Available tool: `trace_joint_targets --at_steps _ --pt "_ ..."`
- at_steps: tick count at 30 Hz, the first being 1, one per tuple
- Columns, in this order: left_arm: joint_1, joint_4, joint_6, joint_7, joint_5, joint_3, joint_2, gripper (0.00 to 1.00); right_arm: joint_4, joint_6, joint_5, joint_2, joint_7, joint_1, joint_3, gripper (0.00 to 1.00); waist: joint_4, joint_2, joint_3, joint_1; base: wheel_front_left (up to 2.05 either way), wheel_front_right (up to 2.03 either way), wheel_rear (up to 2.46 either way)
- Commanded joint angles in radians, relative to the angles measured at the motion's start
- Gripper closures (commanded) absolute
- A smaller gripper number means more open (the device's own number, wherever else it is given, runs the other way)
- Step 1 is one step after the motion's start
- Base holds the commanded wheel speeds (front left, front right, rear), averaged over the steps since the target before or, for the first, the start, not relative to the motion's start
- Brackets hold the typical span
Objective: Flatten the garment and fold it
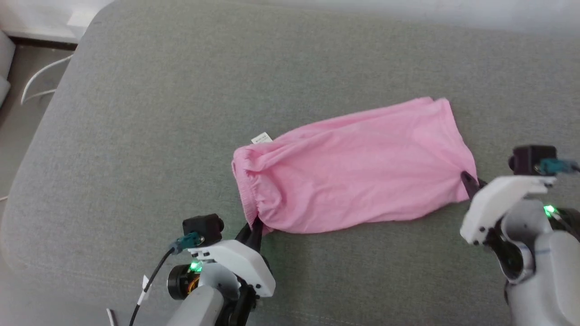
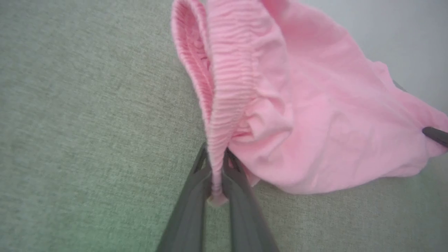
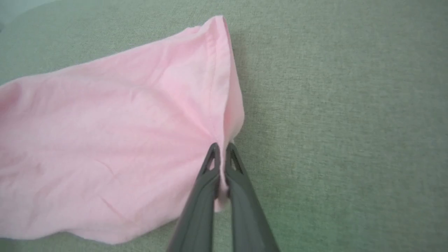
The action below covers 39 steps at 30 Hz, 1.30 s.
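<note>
garment [image 1: 353, 167] lies spread on the centre of the grey cushion [image 1: 272, 68], waistband [image 1: 247, 181] toward the cushion's left. left gripper [image 1: 254, 226] is clamped on the waistband's near corner; right gripper [image 1: 469, 181] is clamped on the hem's [image 1: 457, 136] near corner.

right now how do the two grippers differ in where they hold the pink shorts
The left gripper pinches the gathered, ribbed waistband; the right gripper pinches the flat, smooth hem. The left gripper is at the shorts' near-left corner, the right gripper at the near-right corner. Both are shut on the cloth.
</note>
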<state>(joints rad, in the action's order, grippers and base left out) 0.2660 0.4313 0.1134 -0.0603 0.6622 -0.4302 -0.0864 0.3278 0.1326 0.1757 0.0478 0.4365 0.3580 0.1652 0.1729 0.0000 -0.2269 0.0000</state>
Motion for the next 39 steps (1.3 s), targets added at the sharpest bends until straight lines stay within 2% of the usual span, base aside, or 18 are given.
trace_joint_targets --at_steps 1,7,11,15,19,20,21,22,24,30,36,39 --pt "-0.019 -0.012 -0.009 0.008 0.008 0.000 -0.014 1.00 -0.078 -0.002 0.036 0.002 -0.004 -0.071 0.010 1.00 -0.024 0.0000 0.028 0.0000 0.00 0.00 0.00" --pt "-0.050 -0.059 0.001 0.036 0.010 0.000 -0.049 1.00 -0.280 -0.002 0.113 0.002 0.009 -0.262 0.021 1.00 -0.063 0.0000 0.055 0.0000 0.00 0.00 0.00" --pt "-0.067 -0.086 0.009 0.051 0.014 0.002 -0.065 1.00 -0.344 -0.002 0.136 0.002 0.019 -0.339 0.028 1.00 -0.084 0.0000 0.063 0.0000 0.00 0.00 0.00" --pt "-0.089 -0.119 0.024 0.070 0.019 0.005 -0.082 1.00 -0.363 -0.002 0.152 0.002 0.021 -0.394 0.029 1.00 -0.110 0.0000 0.067 0.0000 0.00 0.00 0.00" --pt "-0.104 -0.142 0.037 0.091 0.021 0.004 -0.093 1.00 -0.311 -0.002 0.145 0.002 -0.001 -0.384 0.013 1.00 -0.125 0.0000 0.068 0.0000 0.00 0.00 0.00" --pt "-0.106 -0.147 0.039 0.095 0.022 0.003 -0.094 1.00 -0.291 -0.002 0.143 0.002 -0.011 -0.376 0.011 0.94 -0.126 0.0000 0.068 0.0000 0.00 0.00 0.00" --pt "-0.109 -0.150 0.041 0.097 0.023 0.003 -0.094 1.00 -0.271 -0.002 0.139 0.002 -0.022 -0.367 0.008 0.51 -0.127 0.0000 0.069 0.0000 0.00 0.00 0.00" --pt "-0.111 -0.153 0.044 0.099 0.024 0.002 -0.095 0.72 -0.250 -0.002 0.130 0.002 -0.034 -0.359 0.007 0.00 -0.128 0.0000 0.068 0.0000 0.00 0.00 0.00" --pt "-0.114 -0.159 0.048 0.100 0.025 0.002 -0.094 0.00 -0.221 -0.002 0.115 0.002 -0.081 -0.339 0.010 0.00 -0.127 0.0000 0.069 0.0000 0.00 0.00 0.00" --pt "-0.118 -0.186 0.049 0.049 0.019 0.012 -0.093 0.00 -0.175 -0.002 0.113 0.002 -0.235 -0.290 0.007 0.00 -0.124 0.0000 0.072 0.0000 0.00 0.00 0.00" --pt "-0.103 -0.228 0.065 -0.129 -0.029 0.065 -0.102 0.00 -0.146 -0.002 0.089 0.002 -0.319 -0.225 0.017 0.00 -0.113 0.0000 0.063 0.0000 0.00 0.00 0.00" --pt "-0.083 -0.246 0.052 -0.186 -0.069 0.094 -0.106 0.00 -0.106 -0.002 0.075 0.002 -0.326 -0.181 0.023 0.00 -0.102 0.0000 0.049 0.0000 0.00 0.00 0.00"
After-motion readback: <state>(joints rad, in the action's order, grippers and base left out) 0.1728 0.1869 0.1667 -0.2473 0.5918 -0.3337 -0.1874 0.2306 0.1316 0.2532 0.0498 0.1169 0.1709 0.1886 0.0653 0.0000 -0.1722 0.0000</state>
